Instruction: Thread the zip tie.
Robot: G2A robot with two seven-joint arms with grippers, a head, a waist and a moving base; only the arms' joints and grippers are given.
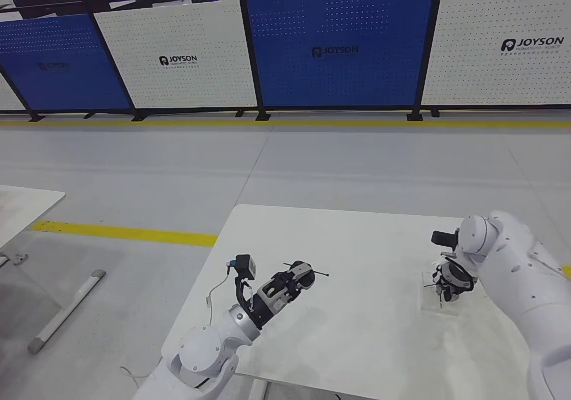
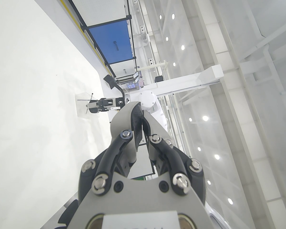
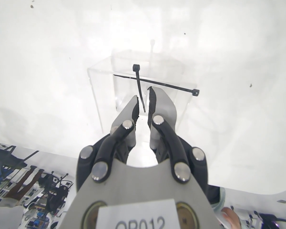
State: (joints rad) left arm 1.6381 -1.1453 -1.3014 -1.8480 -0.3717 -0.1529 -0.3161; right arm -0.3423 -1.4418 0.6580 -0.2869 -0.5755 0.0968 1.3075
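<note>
A clear plastic box [image 3: 102,89] stands on the white table [image 1: 365,240] near its right side. Two black zip ties lie crossed on top of it. One zip tie [image 3: 166,85] lies across the box, its head past the edge. The other zip tie [image 3: 138,84] points its tail between the fingers of my right gripper [image 3: 143,95], which is narrowly open and not pinching it. This right gripper [image 1: 449,284] hangs just over the box [image 1: 433,297]. My left gripper [image 1: 303,272] is held above the table's front left, shut on a thin black zip tie [image 1: 317,271]. Its pads [image 2: 137,120] are pressed together.
The table's left edge runs close to my left arm, with grey floor and a yellow line beyond. A second white table [image 1: 5,210] stands far left. Blue and white panels [image 1: 335,50] line the back. The table's middle, between the arms, is bare.
</note>
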